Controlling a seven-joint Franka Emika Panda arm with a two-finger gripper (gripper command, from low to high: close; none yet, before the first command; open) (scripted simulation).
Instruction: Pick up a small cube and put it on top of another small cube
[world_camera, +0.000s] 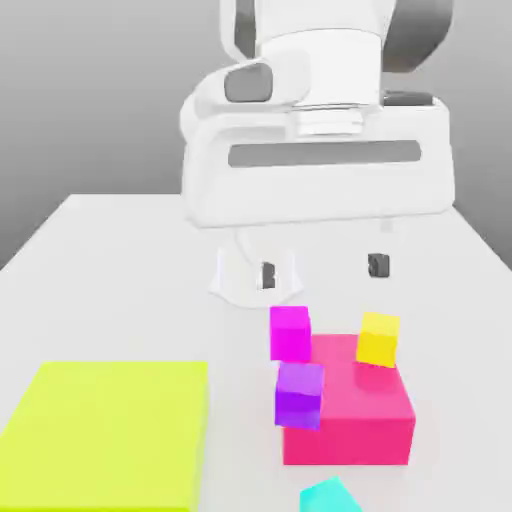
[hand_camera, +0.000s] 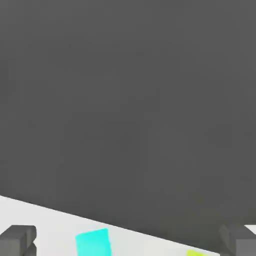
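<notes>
My gripper (world_camera: 322, 270) hangs open above the white table, its two dark fingertips (world_camera: 268, 275) wide apart with nothing between them. In front of it lie several small cubes. A magenta cube (world_camera: 290, 333) stands at the back left corner of a big pink block (world_camera: 350, 420). A yellow cube (world_camera: 379, 339) sits on that block's back right part. A purple cube (world_camera: 300, 394) is against the block's front left corner. A cyan cube (world_camera: 330, 497) lies at the near table edge. In the hand view the cyan cube (hand_camera: 93, 242) shows between the fingertips (hand_camera: 17, 240), far off.
A large flat yellow-green block (world_camera: 105, 435) covers the table's near part at the exterior view's left. The robot's white base (world_camera: 255, 275) stands behind the gripper. The white table (world_camera: 110, 290) has bare surface at the back left.
</notes>
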